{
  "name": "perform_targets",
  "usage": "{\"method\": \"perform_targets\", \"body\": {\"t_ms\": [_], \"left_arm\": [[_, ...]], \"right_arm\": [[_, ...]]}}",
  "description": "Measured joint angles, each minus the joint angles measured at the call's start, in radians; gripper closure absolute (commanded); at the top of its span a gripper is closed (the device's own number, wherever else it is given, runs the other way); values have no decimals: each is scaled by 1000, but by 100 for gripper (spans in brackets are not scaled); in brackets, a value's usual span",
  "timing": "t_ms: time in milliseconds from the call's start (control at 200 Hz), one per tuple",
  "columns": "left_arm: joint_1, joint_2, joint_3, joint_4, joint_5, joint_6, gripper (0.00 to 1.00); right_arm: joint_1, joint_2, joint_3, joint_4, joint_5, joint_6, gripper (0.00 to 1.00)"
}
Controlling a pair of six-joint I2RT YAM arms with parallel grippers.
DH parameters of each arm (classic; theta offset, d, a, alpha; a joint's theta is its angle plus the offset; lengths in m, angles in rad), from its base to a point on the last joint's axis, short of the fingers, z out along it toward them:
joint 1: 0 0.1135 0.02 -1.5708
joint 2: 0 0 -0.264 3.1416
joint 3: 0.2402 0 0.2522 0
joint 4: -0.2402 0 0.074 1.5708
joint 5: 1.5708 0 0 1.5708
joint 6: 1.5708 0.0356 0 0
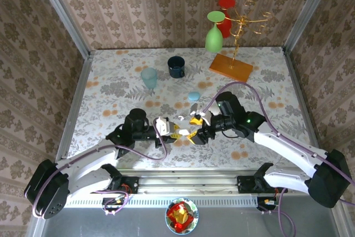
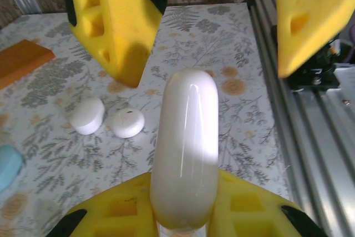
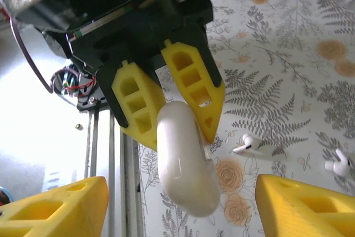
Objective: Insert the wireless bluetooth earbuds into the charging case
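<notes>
left gripper (image 2: 183, 215): fingers clenched on one end of the white case (image 2: 186, 137). the case sticks out from them to the right, toward the other arm, with its long axis running left to right. it is held clear of the table (image 3: 288, 54). no gap shows at the lid, so it is judged closed.

right gripper (image 3: 182, 181): fingers spread wide, one on each side of the case's free end. they touch neither the case nor anything else, and nothing is held.

earbuds: two, both on the table on the far side of the case and lower than it. one (image 3: 247, 144) lies near the case and the other (image 3: 338, 165) farther off, and the two do not touch. each lies flat on its side, stem along the surface rather than upright.

judgement: the right arm is the free one and the nearer, so the pick falls to it. it would need to go down and toward the far side. because the stems lie flat, the pinch should be across the body. the lid likely needs opening first, and the way the right fingers bracket the case suggests that step is in hand.
</notes>
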Motion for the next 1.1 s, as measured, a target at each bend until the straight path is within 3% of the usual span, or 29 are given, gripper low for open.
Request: {"method": "perform_targets", "body": {"t_ms": [75, 250, 330, 415, 540, 745, 1005, 1100], "left_arm": [[0, 0, 0, -3, 22, -24, 95], [13, 4, 4, -18, 39, -49, 96], [20, 7, 5, -19, 38, -58, 91], [24, 16, 5, -3, 38, -69, 79], [24, 24, 0, 80, 28, -87, 47], [26, 25, -40, 281, -2, -137, 20], [32, 78, -118, 614, -35, -252, 13], [34, 126, -128, 734, -50, -306, 16]], "right_arm": [[14, 28, 0, 21, 7, -43, 39], [23, 78, 0, 41, 17, -95, 71], [25, 77, 0, 47, 17, -106, 79], [24, 76, 0, 50, 18, -114, 80], [20, 48, -19, 90, 25, -93, 83], [-22, -29, -84, 209, 29, 27, 83], [-88, -76, -119, 358, -32, 209, 84], [-93, -76, -119, 386, -53, 254, 84]]}}
